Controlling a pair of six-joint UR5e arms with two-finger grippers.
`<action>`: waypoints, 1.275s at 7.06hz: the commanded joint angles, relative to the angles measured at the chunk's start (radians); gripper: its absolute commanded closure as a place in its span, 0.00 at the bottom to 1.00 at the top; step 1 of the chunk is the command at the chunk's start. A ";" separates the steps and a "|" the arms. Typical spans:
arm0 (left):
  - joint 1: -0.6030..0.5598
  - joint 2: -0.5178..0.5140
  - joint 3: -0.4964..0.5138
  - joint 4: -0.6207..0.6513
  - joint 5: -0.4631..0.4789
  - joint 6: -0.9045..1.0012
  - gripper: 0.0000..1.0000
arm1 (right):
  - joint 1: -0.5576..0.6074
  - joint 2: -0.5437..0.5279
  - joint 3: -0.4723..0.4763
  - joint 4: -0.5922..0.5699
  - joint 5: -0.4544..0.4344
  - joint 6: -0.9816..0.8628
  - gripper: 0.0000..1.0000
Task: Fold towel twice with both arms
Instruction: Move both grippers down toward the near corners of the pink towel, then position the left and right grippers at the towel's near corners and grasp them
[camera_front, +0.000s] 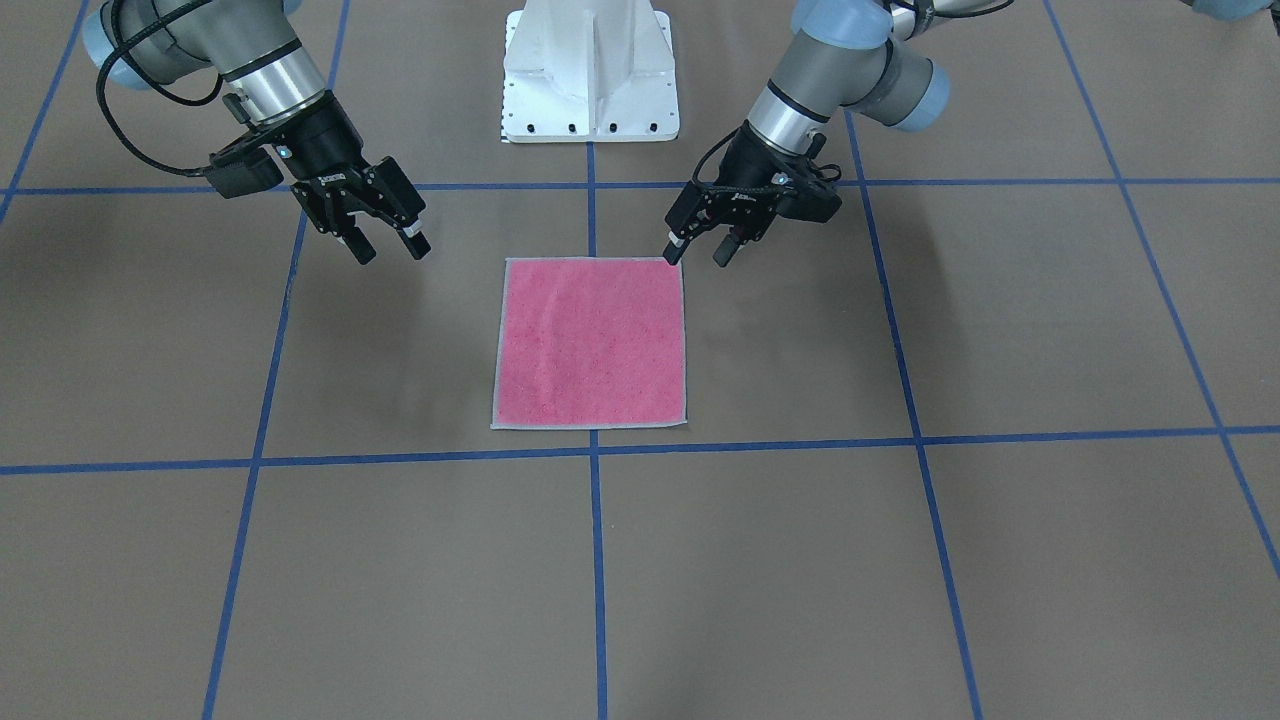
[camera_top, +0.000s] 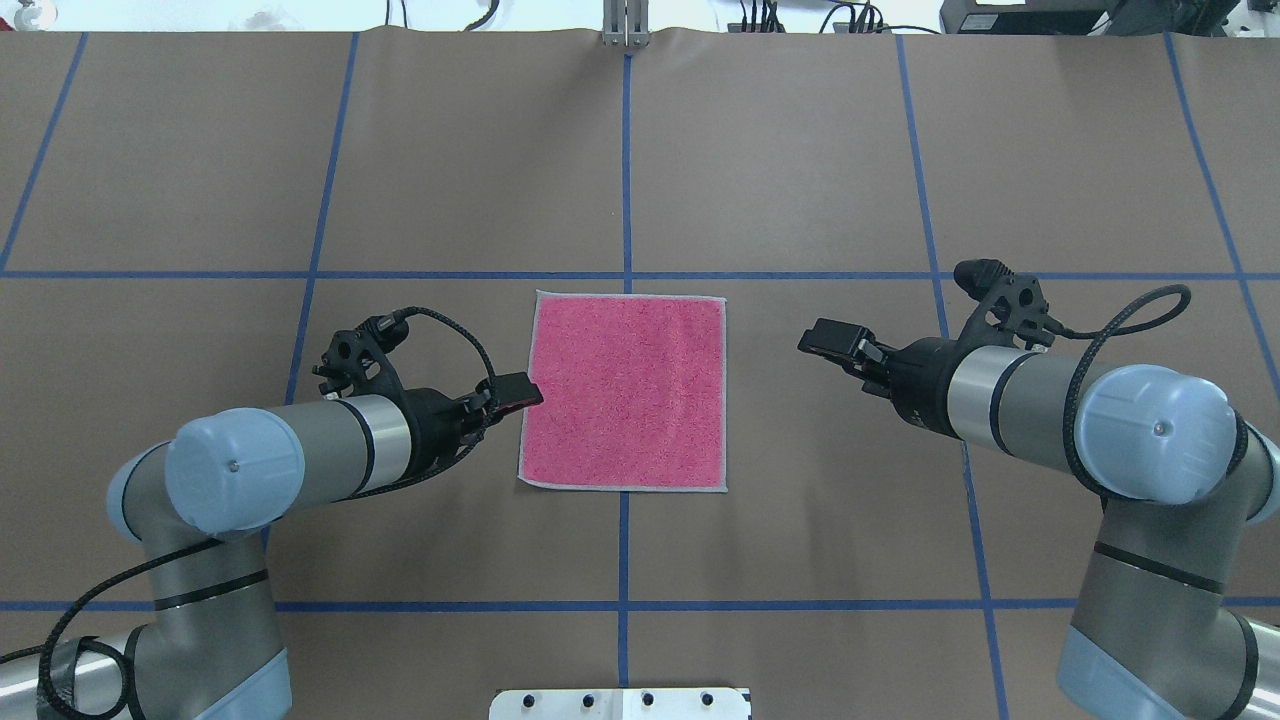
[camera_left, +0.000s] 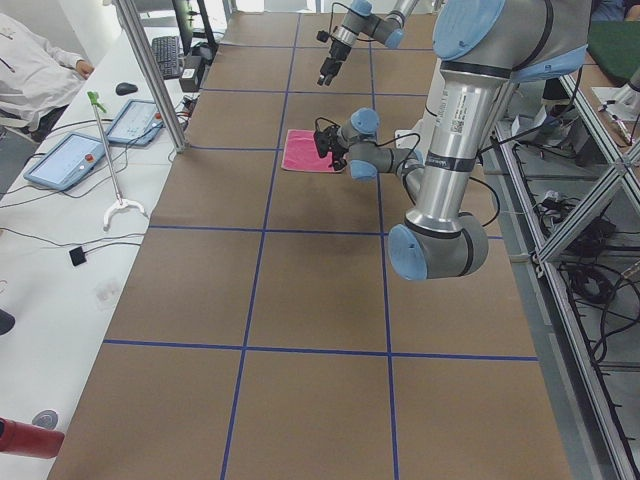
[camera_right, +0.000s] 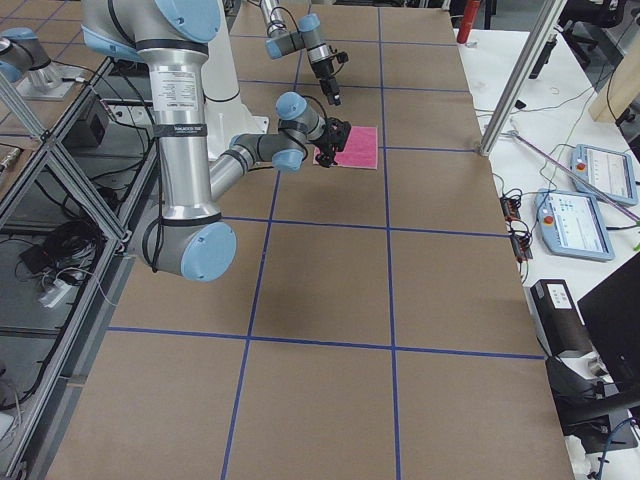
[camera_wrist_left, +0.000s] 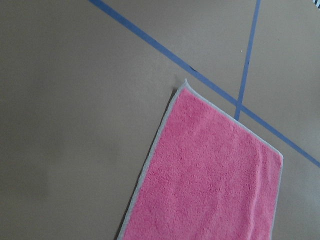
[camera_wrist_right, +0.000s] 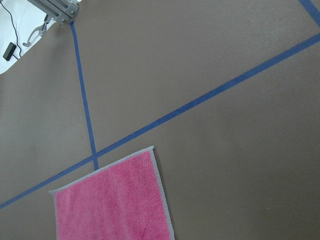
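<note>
Currently the towel (camera_front: 590, 345) lies flat and unfolded, pink side up, on the brown table (camera_front: 1000, 330), across a blue tape line (camera_front: 597, 560). The left claw (camera_front: 697, 255) stands open at the towel's robot-side corner. The right claw (camera_front: 393, 250), also open, hangs apart from the towel.

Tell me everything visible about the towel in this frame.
The towel is a small square of pink terry with a light grey hem, lying flat and unfolded, pink face up, on the brown table, across a blue tape line. The open left gripper hovers by its robot-side left corner; contact is unclear. Nothing else touches it.
</note>
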 joint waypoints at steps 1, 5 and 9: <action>0.034 -0.008 0.017 0.005 0.023 -0.005 0.46 | -0.022 0.000 0.001 0.005 -0.026 0.013 0.02; 0.060 -0.010 0.077 0.005 0.025 -0.005 0.47 | -0.032 0.000 0.001 0.005 -0.041 0.013 0.02; 0.086 -0.010 0.084 0.005 0.025 -0.005 0.61 | -0.037 0.000 0.001 0.005 -0.044 0.013 0.02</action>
